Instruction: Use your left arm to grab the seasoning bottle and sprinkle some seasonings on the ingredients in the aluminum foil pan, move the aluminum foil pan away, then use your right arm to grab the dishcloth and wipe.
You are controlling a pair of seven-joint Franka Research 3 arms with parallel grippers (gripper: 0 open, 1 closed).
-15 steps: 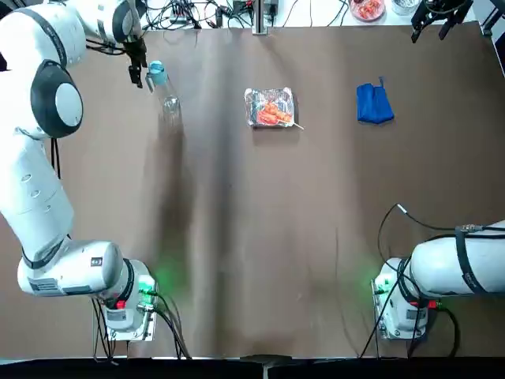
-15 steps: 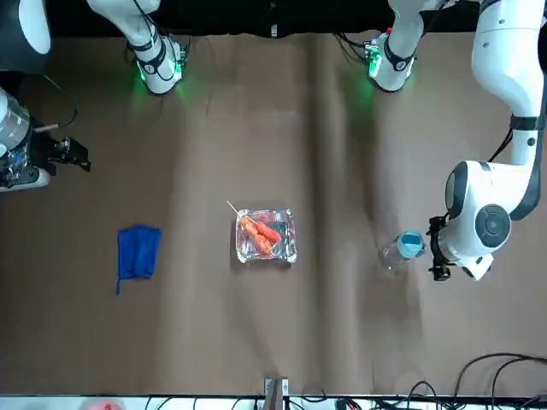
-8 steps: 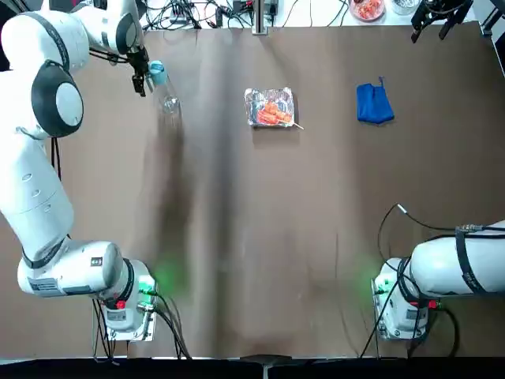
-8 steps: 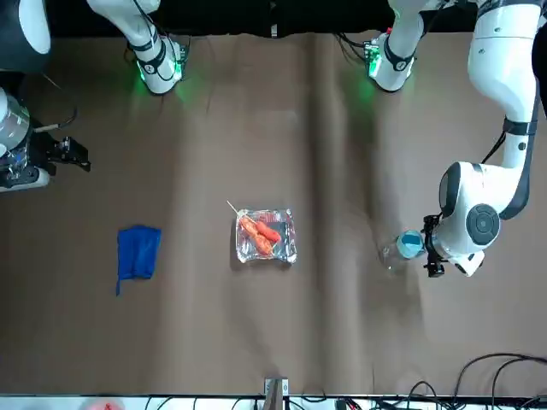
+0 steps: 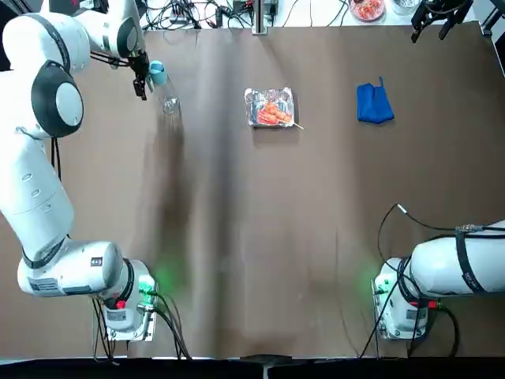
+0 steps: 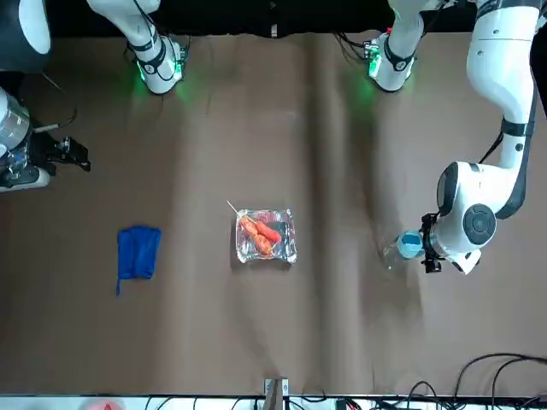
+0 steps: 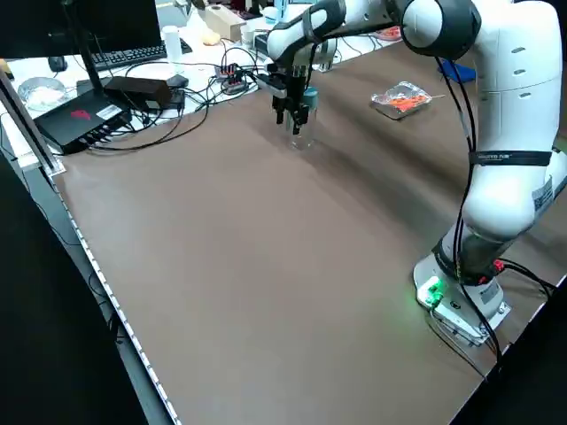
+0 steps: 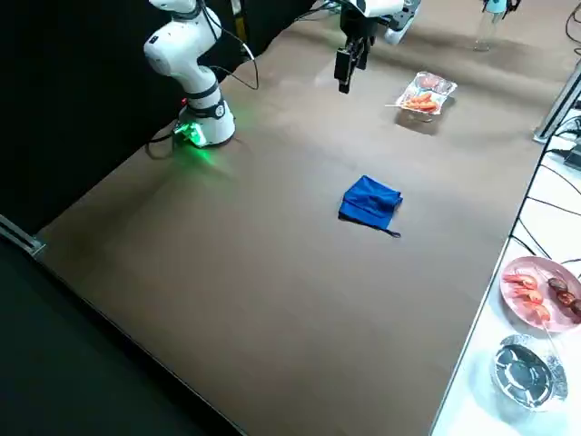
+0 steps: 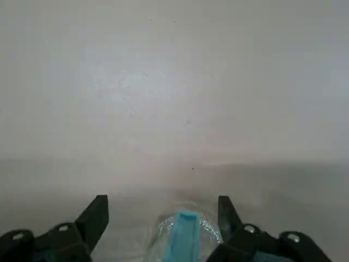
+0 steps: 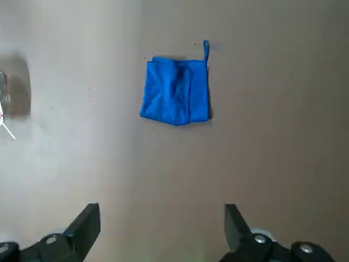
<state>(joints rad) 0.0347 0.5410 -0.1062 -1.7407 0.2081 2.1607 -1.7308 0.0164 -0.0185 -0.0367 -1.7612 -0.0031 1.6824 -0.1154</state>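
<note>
Seasoning bottle (image 5: 162,85): we log it at the surface's (image 5: 252,237) far left, blue cap between the spread fingers of our left hand (image 9: 163,218), not yet clamped. Right hand (image 10: 162,229): released, idle above the dishcloth (image 10: 175,90).

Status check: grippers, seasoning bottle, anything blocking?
Left gripper open, fingers astride the seasoning bottle cap. Right gripper open, parked above the dishcloth. Nothing blocking.
</note>
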